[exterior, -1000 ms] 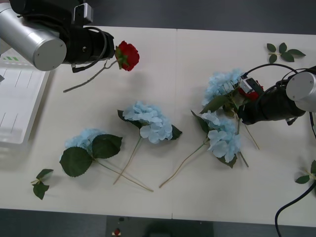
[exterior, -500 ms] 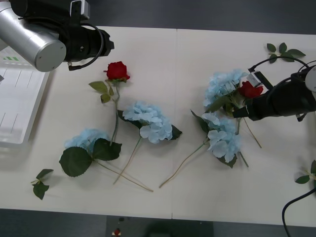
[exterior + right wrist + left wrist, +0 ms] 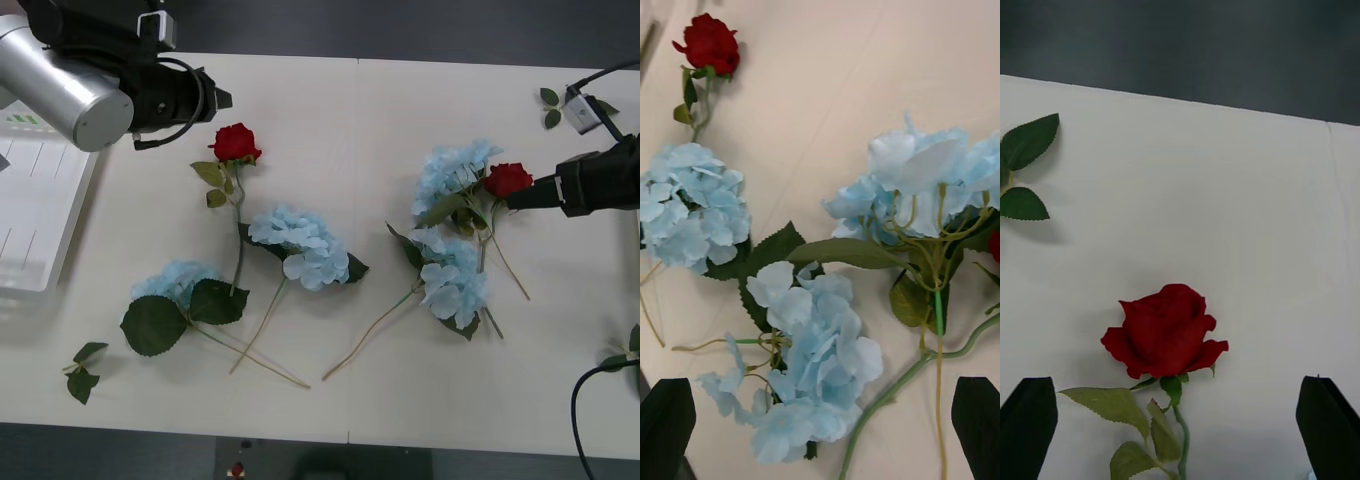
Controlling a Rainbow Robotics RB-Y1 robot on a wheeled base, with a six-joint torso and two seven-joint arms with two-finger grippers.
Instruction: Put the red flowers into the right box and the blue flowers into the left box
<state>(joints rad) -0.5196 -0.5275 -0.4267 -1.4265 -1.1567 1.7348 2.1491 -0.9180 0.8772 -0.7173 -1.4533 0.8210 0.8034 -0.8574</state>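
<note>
Nothing sorted yet, as far as the pictures show. Nearest the table's front edge, one blue flower (image 3: 172, 285) lies toward the front left corner, with a loose leaf sprig (image 3: 82, 368) closer to that corner. Further in, a second blue flower (image 3: 300, 246) lies mid-table, and two more (image 3: 450, 280) (image 3: 452, 170) overlap toward the right edge. One red flower (image 3: 507, 180) rests against the far one of that pair; another red flower (image 3: 235, 143) lies left of centre, its stem running toward the front.

The left box (image 3: 35, 215) at the left edge appears to hold no flowers, though only part of it is visible. All four blue flowers and both visible red ones remain to be placed.

The right gripper (image 3: 824, 420) hovers at the right-hand cluster, fingers apart, gripping nothing. The left gripper (image 3: 1176, 420) is near the far left corner, above the left red flower, fingers also apart.
</note>
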